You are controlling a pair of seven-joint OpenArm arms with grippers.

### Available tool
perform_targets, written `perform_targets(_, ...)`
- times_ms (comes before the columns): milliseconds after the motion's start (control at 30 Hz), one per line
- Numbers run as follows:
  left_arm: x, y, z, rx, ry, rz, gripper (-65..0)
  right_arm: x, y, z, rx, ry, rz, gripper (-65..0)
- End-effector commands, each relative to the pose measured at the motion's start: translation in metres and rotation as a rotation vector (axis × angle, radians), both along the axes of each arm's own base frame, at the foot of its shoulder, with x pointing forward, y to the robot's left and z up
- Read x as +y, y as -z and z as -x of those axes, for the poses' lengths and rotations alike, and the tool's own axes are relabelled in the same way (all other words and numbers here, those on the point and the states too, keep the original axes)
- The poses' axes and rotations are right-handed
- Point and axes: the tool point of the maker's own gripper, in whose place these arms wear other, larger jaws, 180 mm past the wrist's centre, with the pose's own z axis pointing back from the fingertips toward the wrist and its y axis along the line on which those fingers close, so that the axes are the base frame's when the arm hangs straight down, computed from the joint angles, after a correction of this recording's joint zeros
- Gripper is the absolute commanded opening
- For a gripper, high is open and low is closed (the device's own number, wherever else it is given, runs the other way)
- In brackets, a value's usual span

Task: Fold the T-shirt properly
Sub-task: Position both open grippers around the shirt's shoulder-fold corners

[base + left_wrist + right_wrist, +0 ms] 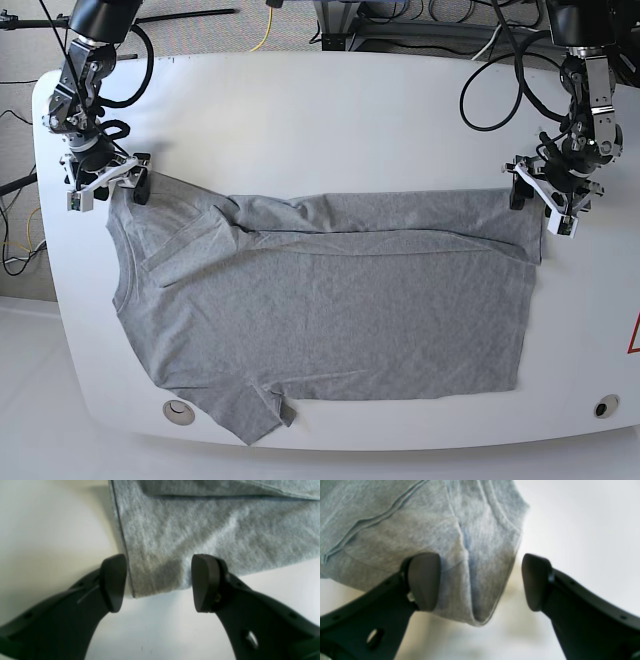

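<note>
The heather-grey T-shirt (330, 300) lies flat on the white table (300, 110), neck to the left, plain side up, its far long edge folded over toward the middle. My left gripper (545, 205) hovers at the shirt's far right corner. In the left wrist view it (158, 580) is open, and the hem corner of the T-shirt (200, 530) lies between its fingers (113, 582), unpinched. My right gripper (108, 185) is at the far left shoulder corner. In the right wrist view it (480, 580) stands open around a folded bulge of the T-shirt (395, 535).
Cables and arm bases run along the table's back edge. A round mark (179, 411) and a small hole (605, 406) sit near the front edge. A sleeve (255, 415) sticks out toward the front. Bare white tabletop surrounds the shirt.
</note>
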Motion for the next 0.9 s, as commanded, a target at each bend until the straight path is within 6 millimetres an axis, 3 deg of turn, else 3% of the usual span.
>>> perform_targets(0, 0.004, -0.016, -0.011, -0.055, -0.001, -0.005, -27.4, -0.004, -0.005, -0.001, 0.004, -0.012, 0.023, -16.3)
perform_targets(533, 0.004, -0.012, -0.011, -0.046, -0.001, -0.005, -29.0, 0.001, 0.000, 0.000, 0.021, -0.024, 0.014, -15.7)
perform_targets(867, 0.009, -0.004, -0.008, -0.018, -0.021, 0.001, -36.5, 0.003, 0.002, 0.002, 0.034, -0.026, 0.006, -57.8)
